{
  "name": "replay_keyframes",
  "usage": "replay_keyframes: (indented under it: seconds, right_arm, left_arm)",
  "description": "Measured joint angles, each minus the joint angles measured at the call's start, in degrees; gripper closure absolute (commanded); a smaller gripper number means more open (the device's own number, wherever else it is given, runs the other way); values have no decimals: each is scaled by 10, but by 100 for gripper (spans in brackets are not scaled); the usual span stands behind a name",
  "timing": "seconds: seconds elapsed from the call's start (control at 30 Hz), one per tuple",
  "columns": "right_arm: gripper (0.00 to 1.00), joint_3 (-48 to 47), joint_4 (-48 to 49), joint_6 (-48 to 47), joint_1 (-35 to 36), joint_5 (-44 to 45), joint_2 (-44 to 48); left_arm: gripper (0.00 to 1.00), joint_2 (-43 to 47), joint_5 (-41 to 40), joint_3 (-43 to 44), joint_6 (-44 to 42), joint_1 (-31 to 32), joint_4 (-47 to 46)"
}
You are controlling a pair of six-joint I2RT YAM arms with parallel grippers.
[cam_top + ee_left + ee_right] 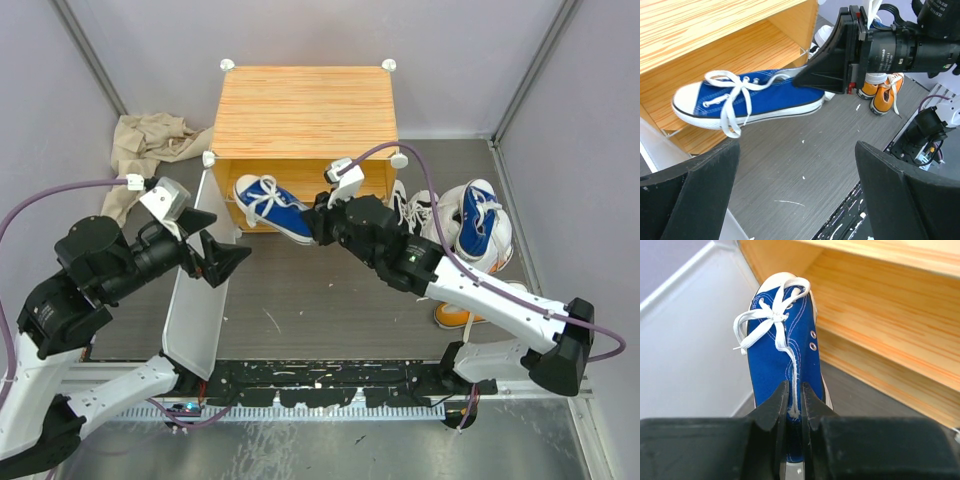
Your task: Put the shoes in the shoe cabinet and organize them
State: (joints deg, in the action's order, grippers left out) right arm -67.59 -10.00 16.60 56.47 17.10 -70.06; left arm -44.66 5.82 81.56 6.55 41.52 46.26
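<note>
Right pincer (pixel 795 391) tight on blue sneaker (pixel 782 352)

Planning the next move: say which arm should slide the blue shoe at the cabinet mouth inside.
Right. The right gripper is shut on the blue shoe at its heel, toe at the cabinet opening. The left gripper is open, holding nothing.
</note>
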Motion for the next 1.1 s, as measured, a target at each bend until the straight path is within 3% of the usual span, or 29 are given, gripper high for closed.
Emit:
replay_keyframes:
  seconds: [0.2,0.63,0.87,1.1]
  right_arm:
    - [99,29,113,0,2,43,-34]
    - [99,29,299,-35,12,176,-209]
    - [99,-22,383,-59,23,253,-301]
    - [99,-136,421,-78,27,316,-397]
  left_arm:
    - [2,12,-11,-3,-5,0,3]
    - [2,30,-50,-24,-19,0,11]
    - [2,49,-87,-33,-19,0,18]
    - [2,65,-114,-39,-19,0,34]
